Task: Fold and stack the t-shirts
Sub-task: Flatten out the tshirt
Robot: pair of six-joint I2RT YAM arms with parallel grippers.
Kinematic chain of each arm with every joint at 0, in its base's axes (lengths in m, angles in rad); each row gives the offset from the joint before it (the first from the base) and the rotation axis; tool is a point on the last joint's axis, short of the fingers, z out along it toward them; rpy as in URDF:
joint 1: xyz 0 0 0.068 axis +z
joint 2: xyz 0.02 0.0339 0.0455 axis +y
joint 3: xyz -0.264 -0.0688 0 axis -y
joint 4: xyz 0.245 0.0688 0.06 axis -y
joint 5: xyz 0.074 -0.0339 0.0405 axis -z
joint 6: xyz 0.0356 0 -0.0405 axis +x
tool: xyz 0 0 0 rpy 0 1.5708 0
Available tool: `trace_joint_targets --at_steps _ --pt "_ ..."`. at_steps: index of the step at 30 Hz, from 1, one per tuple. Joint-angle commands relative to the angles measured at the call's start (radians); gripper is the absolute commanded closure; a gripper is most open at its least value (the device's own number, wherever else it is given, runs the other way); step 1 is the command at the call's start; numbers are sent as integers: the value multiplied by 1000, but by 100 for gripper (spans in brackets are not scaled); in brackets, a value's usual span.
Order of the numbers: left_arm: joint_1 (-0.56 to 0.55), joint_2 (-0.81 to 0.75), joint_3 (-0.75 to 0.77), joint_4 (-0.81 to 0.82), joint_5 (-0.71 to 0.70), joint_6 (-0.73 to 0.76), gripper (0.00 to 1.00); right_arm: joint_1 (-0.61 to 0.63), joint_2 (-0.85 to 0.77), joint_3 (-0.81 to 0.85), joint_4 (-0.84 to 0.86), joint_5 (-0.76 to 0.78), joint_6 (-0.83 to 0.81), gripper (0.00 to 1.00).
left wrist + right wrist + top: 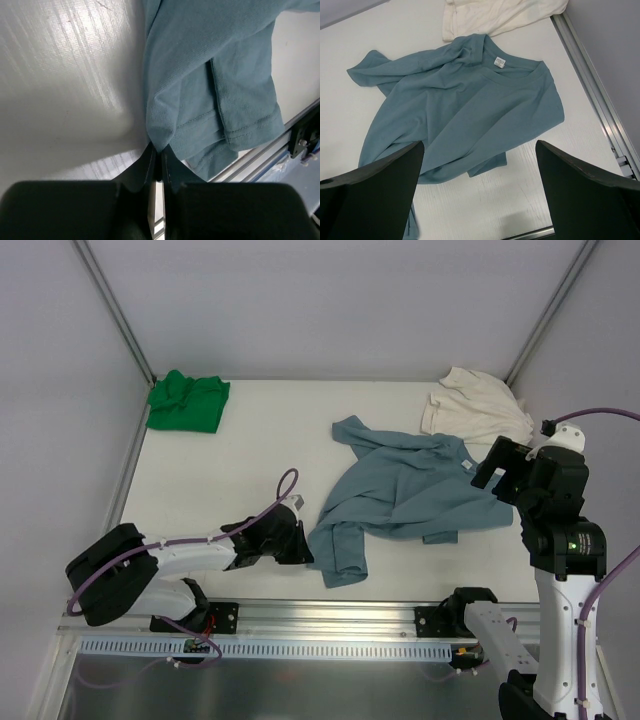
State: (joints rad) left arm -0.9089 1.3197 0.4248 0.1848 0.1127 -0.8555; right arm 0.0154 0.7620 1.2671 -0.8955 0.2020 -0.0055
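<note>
We see the blue-grey t-shirt (410,490) lying crumpled on the white table (250,440), spread from the centre of the top view towards the right. One sleeve reaches up towards the centre and a folded part trails to the lower centre. Its neck opening sits at the upper right of the cloth, and in the right wrist view we make out the small white neck tag (499,62) inside the collar. The left gripper (303,545) lies low on the table at the shirt's lower-left edge. In the left wrist view its fingers (150,165) are pressed together, pinching the corner of the hem at the bottom centre of the frame. The right gripper (498,465) hovers above the shirt's right side, near the collar, jaws spread wide with nothing between them. The green t-shirt (187,401) lies bunched in the table's upper left corner, well apart from the others. The cream-white t-shirt (475,405) lies heaped at the upper right, its lower edge at the blue-grey collar; we cannot tell whether they touch.
</note>
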Motion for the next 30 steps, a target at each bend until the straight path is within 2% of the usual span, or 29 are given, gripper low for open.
trace_joint_targets --at_steps 1,3,7,11,14,20,29,30 --pt "-27 -62 63 -175 -106 62 100 -6 -3 -8 18 14 -8 0" --pt "-33 -128 123 -267 -166 91 100 -5 -1 -14 23 8 -7 0" --pt "-33 -247 284 -566 -354 229 100 -6 2 -23 29 2 -5 1" --pt "-25 -309 510 -744 -481 358 100 -5 7 -26 32 -3 -2 1" --pt "-18 -307 612 -818 -530 426 100 -5 8 -35 38 -13 2 1" --pt "-12 -303 680 -860 -574 501 100 -5 8 -43 38 -13 1 0" --pt "-10 -338 620 -903 -625 506 100 -6 14 -44 38 -9 -8 1" --pt "-10 -341 609 -904 -624 495 81 -5 16 -46 43 -9 -8 1"
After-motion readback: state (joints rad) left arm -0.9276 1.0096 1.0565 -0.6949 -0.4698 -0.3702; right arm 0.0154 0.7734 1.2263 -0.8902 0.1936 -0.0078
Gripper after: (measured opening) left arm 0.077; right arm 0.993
